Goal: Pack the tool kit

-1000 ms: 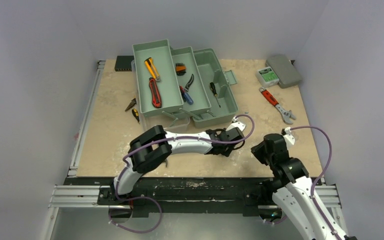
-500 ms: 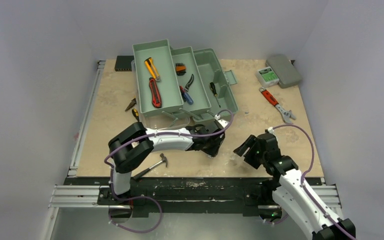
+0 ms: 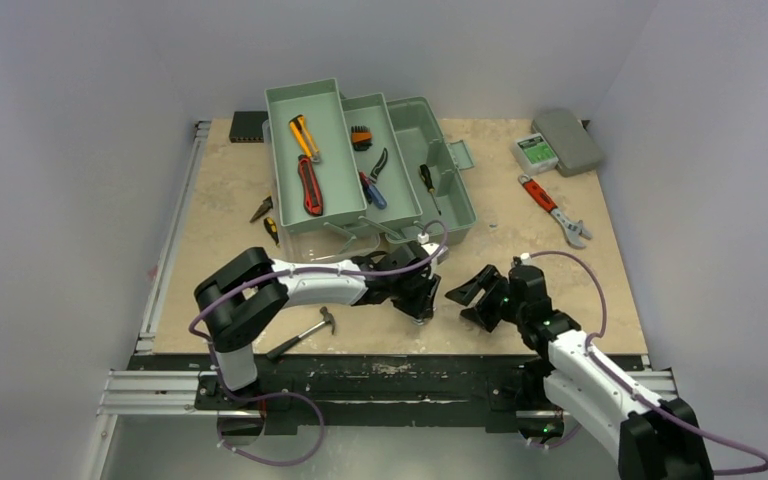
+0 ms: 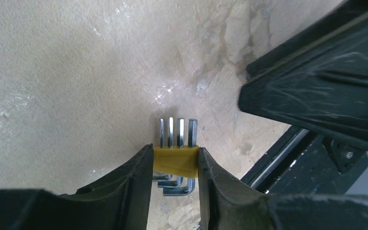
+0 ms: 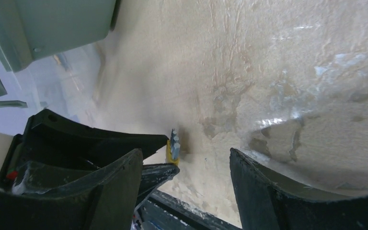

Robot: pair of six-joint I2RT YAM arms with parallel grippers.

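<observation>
The sage-green toolbox point(image 3: 457, 200) stands open at the back with its trays folded out, and its corner point(image 5: 52, 24) shows in the right wrist view. A red knife point(image 3: 308, 185), pliers point(image 3: 373, 185) and a screwdriver point(image 3: 427, 186) lie in it. My left gripper point(image 3: 418, 300) point(image 4: 175, 154) hovers low over the table near the front edge, shut on a yellow holder of hex keys point(image 4: 176, 162). My right gripper point(image 3: 475, 293) point(image 5: 186, 158) faces it from the right, open and holding nothing. The hex keys point(image 5: 173, 146) sit just off its left finger.
A hammer point(image 3: 305, 333) lies by the front edge under the left arm. Small pliers point(image 3: 262, 208) lie left of the toolbox. A red wrench point(image 3: 555, 210), a grey case point(image 3: 568, 140) and a small green-labelled box point(image 3: 534, 150) are at the right back. The black rail point(image 4: 287, 158) is close.
The left arm has drawn back leftward with the hex keys, uncovering the hammer. The right gripper has swung down and left toward it and has opened.
</observation>
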